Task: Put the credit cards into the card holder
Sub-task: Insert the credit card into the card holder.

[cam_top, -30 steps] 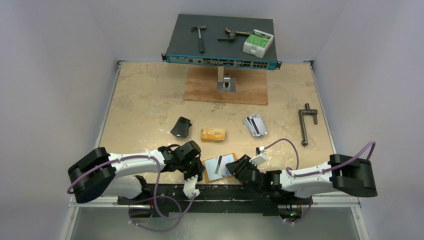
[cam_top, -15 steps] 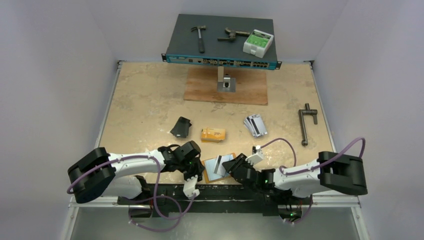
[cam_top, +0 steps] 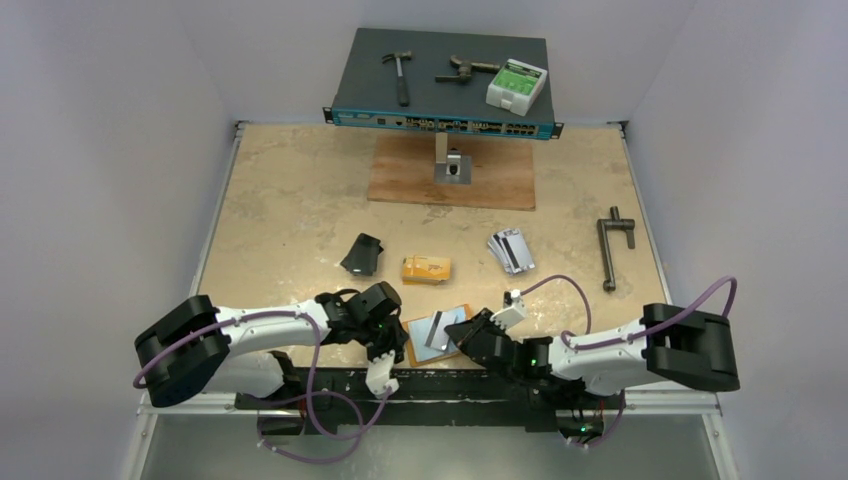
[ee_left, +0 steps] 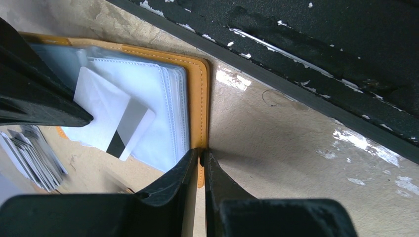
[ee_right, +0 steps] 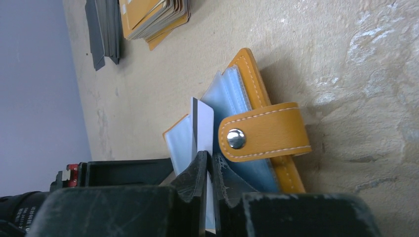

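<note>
The card holder point(ee_left: 201, 94) lies open at the 6 o'clock edge of the surface point(cam_top: 300, 200), between the two arms. The left jaws are narrow, pinched on its orange cover at the 9 o'clock side. I judge this is to pin it flat, so that the clear sleeves point(ee_left: 158, 113) do not shift. The right jaws, at its 3 o'clock side, are also narrow and grip one silver-grey card point(ee_right: 203, 123) by its end. Its free end is over the sleeves, probably to slide into one.

I count one holder, one card in the jaws and three stacks. A yellow-orange stack point(cam_top: 426, 268) is at 12 o'clock from the holder and a silver-grey stack point(cam_top: 510, 250) at 1 o'clock. How many cards each stack has, I cannot tell. One black stack point(cam_top: 362, 254) lies at 11 o'clock.
</note>
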You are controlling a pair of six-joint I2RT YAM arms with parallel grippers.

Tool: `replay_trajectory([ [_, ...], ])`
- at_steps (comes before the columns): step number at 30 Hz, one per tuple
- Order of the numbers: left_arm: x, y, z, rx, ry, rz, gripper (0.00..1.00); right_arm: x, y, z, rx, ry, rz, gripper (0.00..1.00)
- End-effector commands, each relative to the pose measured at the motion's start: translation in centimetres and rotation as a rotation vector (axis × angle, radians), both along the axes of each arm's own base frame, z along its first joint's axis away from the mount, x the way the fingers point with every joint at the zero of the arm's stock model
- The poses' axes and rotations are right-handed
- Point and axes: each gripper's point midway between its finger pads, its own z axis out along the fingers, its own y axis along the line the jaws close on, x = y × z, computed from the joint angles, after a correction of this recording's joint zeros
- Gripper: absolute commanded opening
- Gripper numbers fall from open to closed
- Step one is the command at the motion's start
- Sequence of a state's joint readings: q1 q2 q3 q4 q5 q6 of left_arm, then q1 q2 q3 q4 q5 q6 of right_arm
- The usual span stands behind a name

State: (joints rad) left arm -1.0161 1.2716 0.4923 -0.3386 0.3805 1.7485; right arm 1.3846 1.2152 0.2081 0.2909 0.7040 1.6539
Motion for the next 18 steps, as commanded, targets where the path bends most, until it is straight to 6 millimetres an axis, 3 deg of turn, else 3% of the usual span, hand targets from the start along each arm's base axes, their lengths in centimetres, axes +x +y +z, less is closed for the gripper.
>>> replay_trajectory([
  [1,-1.6,2.1,-1.6,0.084,0.055,-0.017,0.09,0.0,-0.7,-0.4,-0.036,0.001,-0.005,0.00],
  [7,-1.6,2.2,-1.6,0.088,0.052,-0.019,0.09,-0.8,-1.8,-1.5,-0.087,0.039,0.051,0.00],
  [13,-1.6,2.1,-1.6,0.089,0.048,-0.023,0.09,-1.1,-2.7,-1.3,-0.113,0.029,0.108,0.00],
  [18,-1.5,2.0,-1.5,0.085,0.046,-0.021,0.09,-0.9,-2.1,-0.9,-0.129,0.007,0.161,0.00],
])
